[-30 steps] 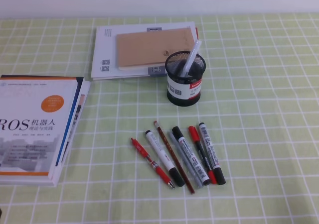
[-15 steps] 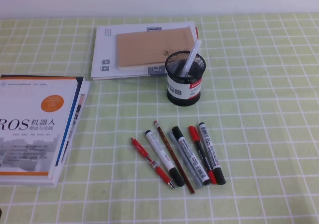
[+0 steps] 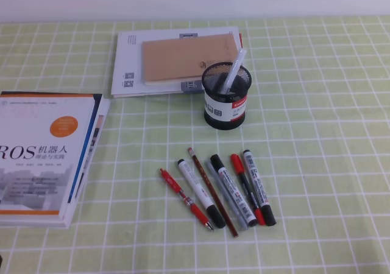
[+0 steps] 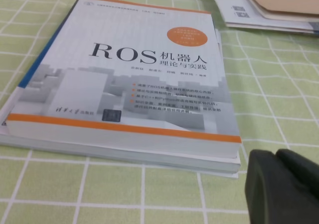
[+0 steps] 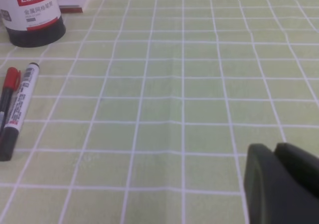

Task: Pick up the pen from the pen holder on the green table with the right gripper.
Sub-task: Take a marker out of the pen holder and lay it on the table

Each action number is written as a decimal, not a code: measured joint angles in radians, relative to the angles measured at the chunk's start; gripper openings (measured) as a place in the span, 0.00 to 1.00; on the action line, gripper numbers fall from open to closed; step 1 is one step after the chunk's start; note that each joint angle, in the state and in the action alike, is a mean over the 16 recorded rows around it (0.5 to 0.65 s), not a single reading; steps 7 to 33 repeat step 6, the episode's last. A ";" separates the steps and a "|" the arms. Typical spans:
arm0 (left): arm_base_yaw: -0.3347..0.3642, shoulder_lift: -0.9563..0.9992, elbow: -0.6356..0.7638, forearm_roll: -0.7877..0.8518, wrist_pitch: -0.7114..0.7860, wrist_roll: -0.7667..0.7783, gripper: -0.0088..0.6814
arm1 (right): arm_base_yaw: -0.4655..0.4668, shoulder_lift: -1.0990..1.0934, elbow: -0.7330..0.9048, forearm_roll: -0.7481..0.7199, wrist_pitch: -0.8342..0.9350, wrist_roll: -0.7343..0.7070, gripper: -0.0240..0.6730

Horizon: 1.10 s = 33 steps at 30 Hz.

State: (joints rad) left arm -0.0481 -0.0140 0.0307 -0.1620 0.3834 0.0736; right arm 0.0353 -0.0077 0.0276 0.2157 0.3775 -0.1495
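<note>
Barely started, judging by how things lie. Nothing lifted yet, nothing gripped.

Right gripper [image 5: 279, 181]: only its black tip shown, at the lower right of its own wrist view, fingers pressed together with nothing between them. Hovers low over bare green table [image 3: 317, 134], well apart from the pen holder [image 3: 226, 103], which sits at the far upper left of that view. Out of sight in the high view.

Black mesh pen holder upright near the middle of the table, just in front of a stack of white papers with a tan notebook [image 3: 183, 58] on top. Inside it, one whitish translucent pen [image 3: 233, 69], leaning up and to the right, top end clear of the rim. No other pen seen in the cup, so taken here as the one to fetch.

Slim red ballpoint [image 3: 186, 199] not in the cup: flat on the table, leftmost in a row of markers [image 3: 234, 192] in front of the holder.

Left gripper [image 4: 279, 184]: a dark corner only, beside the ROS book [image 3: 42, 158]; spread or closed, cannot tell.

Left to do: travel to the holder, open, close on the pen's upper end, draw it out upward.
</note>
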 joint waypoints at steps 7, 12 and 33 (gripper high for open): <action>0.000 0.000 0.000 0.000 0.000 0.000 0.00 | 0.000 0.000 0.000 0.001 0.000 0.000 0.02; 0.000 0.000 0.000 0.000 0.000 0.000 0.00 | 0.000 0.000 0.000 0.001 0.000 0.000 0.02; 0.000 0.000 0.000 0.000 0.000 0.000 0.00 | 0.000 0.000 0.000 0.001 0.000 0.000 0.02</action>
